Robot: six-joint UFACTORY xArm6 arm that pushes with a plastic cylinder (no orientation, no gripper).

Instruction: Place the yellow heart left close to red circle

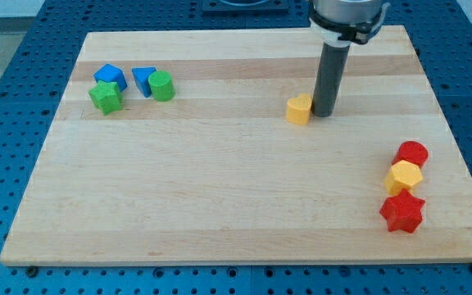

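Observation:
The yellow heart (299,108) lies on the wooden board (220,188), right of centre near the view's top. My tip (324,113) rests just at the heart's right side, touching it or nearly so. The red circle (412,153) sits far off at the view's right edge, below and to the right of the heart.
A yellow hexagon (404,176) lies right below the red circle, and a red star (402,212) below that. At the view's upper left are a blue block (110,77), a green star (106,97), a blue triangle (143,80) and a green circle (162,85).

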